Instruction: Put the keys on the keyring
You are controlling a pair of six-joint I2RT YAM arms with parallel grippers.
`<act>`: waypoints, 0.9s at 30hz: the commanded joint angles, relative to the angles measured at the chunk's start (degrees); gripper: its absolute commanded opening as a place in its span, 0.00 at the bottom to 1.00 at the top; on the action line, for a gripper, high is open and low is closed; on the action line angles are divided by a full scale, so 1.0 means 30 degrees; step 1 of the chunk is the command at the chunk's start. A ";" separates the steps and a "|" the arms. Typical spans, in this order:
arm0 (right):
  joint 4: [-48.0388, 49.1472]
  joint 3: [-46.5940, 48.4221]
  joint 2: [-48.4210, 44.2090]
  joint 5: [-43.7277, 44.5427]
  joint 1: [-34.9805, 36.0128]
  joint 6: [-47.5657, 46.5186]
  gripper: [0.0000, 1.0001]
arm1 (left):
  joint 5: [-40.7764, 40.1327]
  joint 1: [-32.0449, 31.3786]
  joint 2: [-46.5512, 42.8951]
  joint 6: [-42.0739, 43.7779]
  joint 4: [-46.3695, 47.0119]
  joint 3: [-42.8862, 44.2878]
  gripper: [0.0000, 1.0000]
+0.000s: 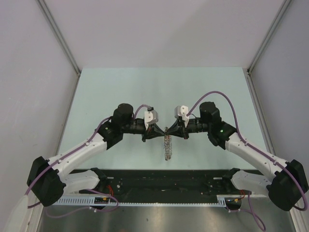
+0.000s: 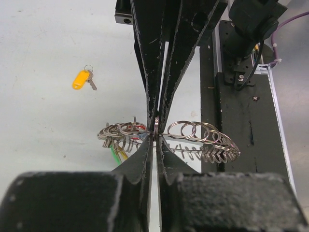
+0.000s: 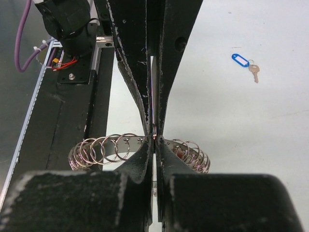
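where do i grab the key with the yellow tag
Pinch the yellow tag across its narrow sides, coming straight down. It lies flat on the table and is the bulkiest part; the key beside it looks too thin.

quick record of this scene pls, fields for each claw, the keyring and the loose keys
left claw: shut on the keyring
right claw: shut on the keyring, facing the left claw
keyring: pinched between both claws near the middle of the table, fringed with small rings and keys
yellow-tagged key: lying loose on the table, apart from the keyring
blue-tagged key: lying loose on the table, apart from the keyring
task state: neither loose key is on the keyring yet
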 commanded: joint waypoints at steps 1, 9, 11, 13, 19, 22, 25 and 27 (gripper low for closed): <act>0.1346 0.0785 0.0342 -0.0018 0.0347 0.0043 0.01 | 0.1012 -0.0178 -0.0300 -0.0964 0.2788 0.0091 0.04; 0.1404 0.0756 0.0080 0.0215 -0.0031 0.0744 0.28 | 0.0310 -0.0178 -0.0564 -0.1989 0.4195 -0.0437 0.00; 0.1347 0.0785 -0.0359 0.0712 -0.0325 0.1038 0.33 | -0.0333 -0.0178 -0.0739 -0.2746 0.4839 -0.0904 0.00; 0.1404 0.0756 -0.0914 0.1238 -0.0881 0.1740 0.34 | -0.0947 -0.0178 -0.1090 -0.3509 0.5953 -0.1576 0.00; 0.2633 0.0171 -0.2235 0.3262 -0.1965 0.3908 0.35 | -0.2648 -0.0178 -0.2232 -0.5559 0.7770 -0.2866 0.00; 0.3074 -0.0006 -0.2441 0.2591 -0.2084 0.4290 0.35 | -0.3176 -0.0178 -0.2759 -0.6264 0.8502 -0.3423 0.00; 0.3396 -0.0035 -0.2295 0.1536 -0.2055 0.4495 0.34 | -0.3528 -0.0178 -0.3082 -0.6881 0.9440 -0.3923 0.00; 0.3484 -0.0064 -0.2265 0.1243 -0.2026 0.4584 0.34 | -0.3908 -0.0178 -0.3171 -0.7145 1.0026 -0.4244 0.00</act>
